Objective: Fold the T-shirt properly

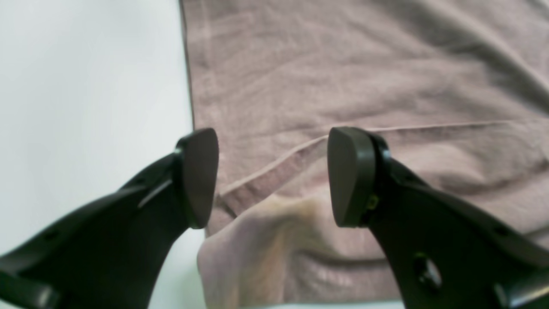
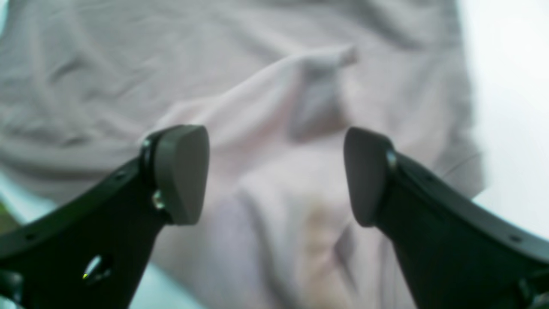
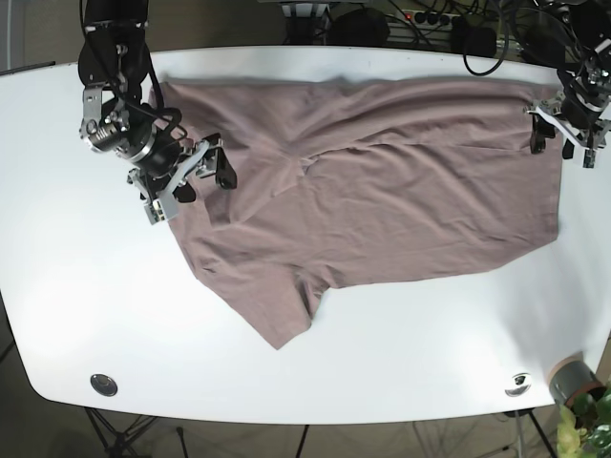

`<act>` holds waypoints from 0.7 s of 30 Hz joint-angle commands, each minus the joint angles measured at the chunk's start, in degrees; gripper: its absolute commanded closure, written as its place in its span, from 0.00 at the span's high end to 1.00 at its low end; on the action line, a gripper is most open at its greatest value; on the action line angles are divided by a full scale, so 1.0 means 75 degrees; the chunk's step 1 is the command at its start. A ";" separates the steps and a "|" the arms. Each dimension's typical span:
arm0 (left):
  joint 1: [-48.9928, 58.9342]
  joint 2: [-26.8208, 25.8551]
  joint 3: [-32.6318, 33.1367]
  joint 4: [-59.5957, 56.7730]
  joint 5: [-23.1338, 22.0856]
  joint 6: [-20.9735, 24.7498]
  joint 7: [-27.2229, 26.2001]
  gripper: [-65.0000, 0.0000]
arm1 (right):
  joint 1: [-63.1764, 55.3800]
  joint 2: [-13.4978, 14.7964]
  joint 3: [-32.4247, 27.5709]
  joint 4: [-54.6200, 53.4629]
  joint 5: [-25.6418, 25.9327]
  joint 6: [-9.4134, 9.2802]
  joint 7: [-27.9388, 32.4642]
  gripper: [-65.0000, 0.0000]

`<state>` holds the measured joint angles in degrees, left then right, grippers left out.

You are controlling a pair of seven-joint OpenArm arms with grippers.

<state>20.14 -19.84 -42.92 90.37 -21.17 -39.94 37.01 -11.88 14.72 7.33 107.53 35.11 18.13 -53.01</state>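
t-shirt point(image 3: 382, 191) lying mostly spread across the far half of the white table point(image 3: 382, 363), one long edge already folded over onto the body, seam line running along the upper part. one sleeve point(image 3: 272, 305) sticking out toward the table's near edge, unfolded. wrinkling through the middle of the t-shirt. judging roughly a first fold done; sleeve tuck, further folds and squaring likely remaining.

right gripper point(image 3: 186, 176) hovering over the t-shirt's collar-end edge, jaws spread wide, holding nothing; right wrist view showing bunched cloth point(image 2: 279, 171) below the gap, pads point(image 2: 182, 171) not touching it as far as the blur allows.

left gripper point(image 3: 568, 129) hanging at the t-shirt's opposite end, over the hem corner, jaws partly open and gripping nothing; left wrist view showing folded hem point(image 1: 274, 167) between the pads point(image 1: 351, 176).
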 commanded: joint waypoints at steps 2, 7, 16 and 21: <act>0.0110 0.0060 -0.0262 0.0183 -0.0055 -0.0008 -0.0053 0.58 | -0.0590 0.0024 0.0470 0.0520 0.0013 -0.0009 0.0112 0.73; 0.0122 0.0365 -0.0566 0.0136 -0.0020 -0.0008 -0.0053 0.57 | -0.1411 -0.0093 0.0657 0.0720 0.0024 0.0027 0.0112 0.59; 0.0157 0.0646 -0.0777 0.0030 -0.0008 -0.0008 -0.0065 0.37 | -0.1856 -0.0128 0.1161 0.0040 -0.0046 0.0027 0.0147 0.14; -0.0113 0.0670 -0.0520 -0.0439 -0.0008 -0.0008 -0.0077 0.37 | -0.1833 -0.0070 0.1302 -0.0429 -0.0046 0.0027 0.0159 0.15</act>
<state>19.88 -13.96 -46.65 87.57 -20.60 -39.92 37.47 -25.74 13.21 16.73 104.18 34.15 18.04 -52.75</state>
